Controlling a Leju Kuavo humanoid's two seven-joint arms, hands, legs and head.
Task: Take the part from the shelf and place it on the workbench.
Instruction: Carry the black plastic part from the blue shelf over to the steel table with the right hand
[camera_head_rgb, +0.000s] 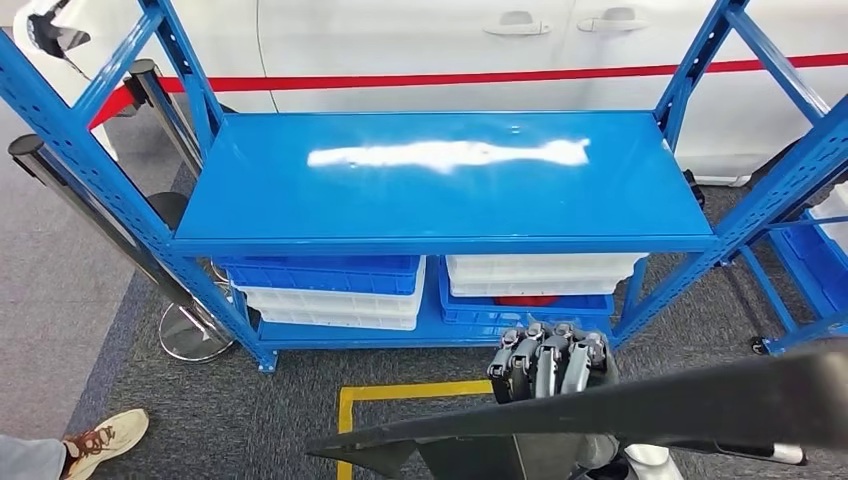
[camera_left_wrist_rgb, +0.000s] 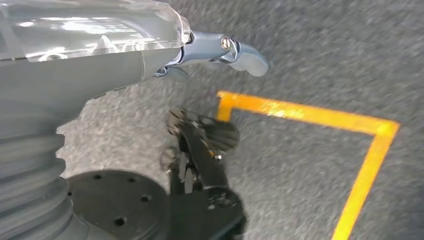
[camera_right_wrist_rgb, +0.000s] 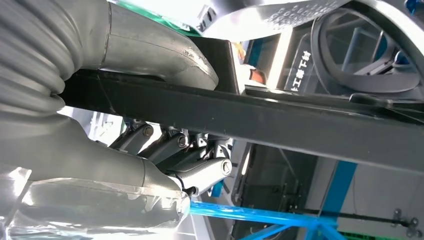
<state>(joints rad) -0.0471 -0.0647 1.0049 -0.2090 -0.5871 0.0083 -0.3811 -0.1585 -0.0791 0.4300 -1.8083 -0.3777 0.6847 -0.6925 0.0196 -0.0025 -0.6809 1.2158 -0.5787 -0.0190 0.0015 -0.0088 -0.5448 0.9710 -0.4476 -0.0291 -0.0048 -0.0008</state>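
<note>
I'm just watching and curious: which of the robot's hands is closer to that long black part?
The right hand: its fingers wrap around the long black part. The left hand hangs over the grey floor, apart from it.

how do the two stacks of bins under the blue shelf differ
The left stack has a blue bin on top and white bins below; the right stack has white on top and blue at the bottom. Something red shows inside the right stack, nothing like it in the left. Both sit side by side on the lower level of the blue shelf.
</note>
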